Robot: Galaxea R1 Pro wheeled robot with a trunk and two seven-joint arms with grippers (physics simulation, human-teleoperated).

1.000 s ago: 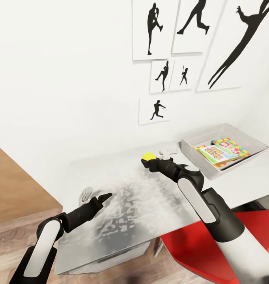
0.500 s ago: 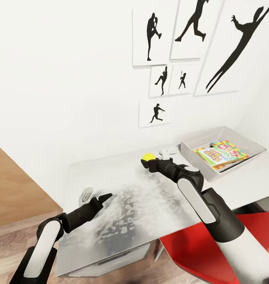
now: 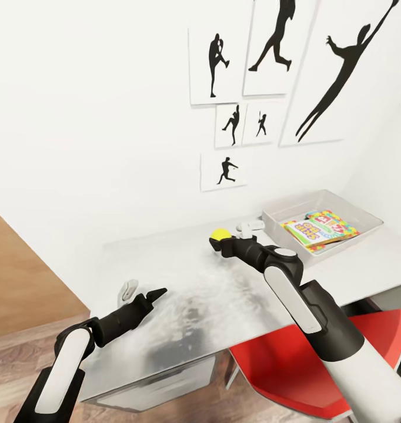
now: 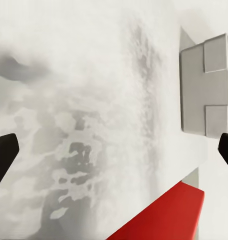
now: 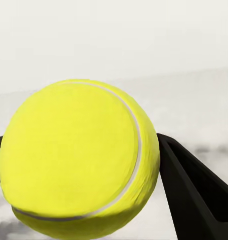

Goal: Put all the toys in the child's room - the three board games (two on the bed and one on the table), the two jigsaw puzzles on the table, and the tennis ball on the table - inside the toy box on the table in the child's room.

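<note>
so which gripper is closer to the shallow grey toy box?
Right. The right gripper, holding the yellow-green tennis ball, is beside the shallow light grey toy box; the left gripper hangs farther away.

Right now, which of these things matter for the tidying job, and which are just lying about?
Part of the job:
- tennis ball, held in the right gripper
- toy box, already holding game boxes
- table

Just lying about:
- red chair
- silhouette pictures
</note>
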